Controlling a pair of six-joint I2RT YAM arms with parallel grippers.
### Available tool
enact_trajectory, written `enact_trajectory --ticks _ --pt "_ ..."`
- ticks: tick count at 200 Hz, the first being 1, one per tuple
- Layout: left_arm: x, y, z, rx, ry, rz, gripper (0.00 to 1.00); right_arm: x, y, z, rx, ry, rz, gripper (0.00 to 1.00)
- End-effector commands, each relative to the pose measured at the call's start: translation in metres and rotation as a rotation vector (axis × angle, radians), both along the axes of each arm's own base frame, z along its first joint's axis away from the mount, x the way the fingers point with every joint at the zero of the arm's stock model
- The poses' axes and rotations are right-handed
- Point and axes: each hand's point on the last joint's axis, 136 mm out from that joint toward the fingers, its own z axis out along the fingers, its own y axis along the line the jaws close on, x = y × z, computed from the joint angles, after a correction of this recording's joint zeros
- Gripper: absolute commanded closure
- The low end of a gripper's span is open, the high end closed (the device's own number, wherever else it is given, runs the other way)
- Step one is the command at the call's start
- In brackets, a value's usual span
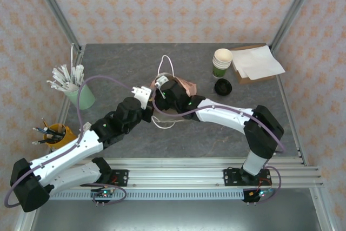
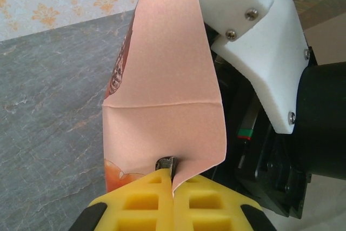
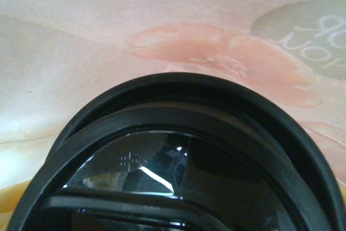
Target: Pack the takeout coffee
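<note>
Both arms meet at the bag (image 1: 186,86), table centre; coffee lid (image 3: 162,112) sits inside it
Left gripper (image 2: 172,177) closed, yellow pads (image 2: 140,204) pinching the pink bag edge, paper standing up from the pinch. Right gripper (image 1: 165,87) just beside it, at 3 o'clock in the left wrist view, jaws wide. Lid lies close under the right wrist camera, bag's printed wall right behind; whether the jaws clamp it, cannot tell; cup body hidden. Top view, from the bag: cup stack (image 1: 222,61) at 2 o'clock, napkins (image 1: 258,61) past it, loose black lid (image 1: 223,86) at 3, mint cup (image 1: 81,94) of sticks at 9, pen pot (image 1: 57,133) at 8
</note>
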Motion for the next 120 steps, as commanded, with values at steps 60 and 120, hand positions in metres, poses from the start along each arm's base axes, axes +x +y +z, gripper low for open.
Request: enact_trajectory --ticks 60,120 --pt "0.001 -0.006 -0.009 -0.027 0.062 -0.048 1.00 0.044 0.037 0.016 0.175 -0.128 -0.082 0.48" --pt "0.007 0.007 -0.003 -0.093 0.065 -0.001 1.00 0.050 0.051 0.022 0.261 -0.145 -0.048 0.48"
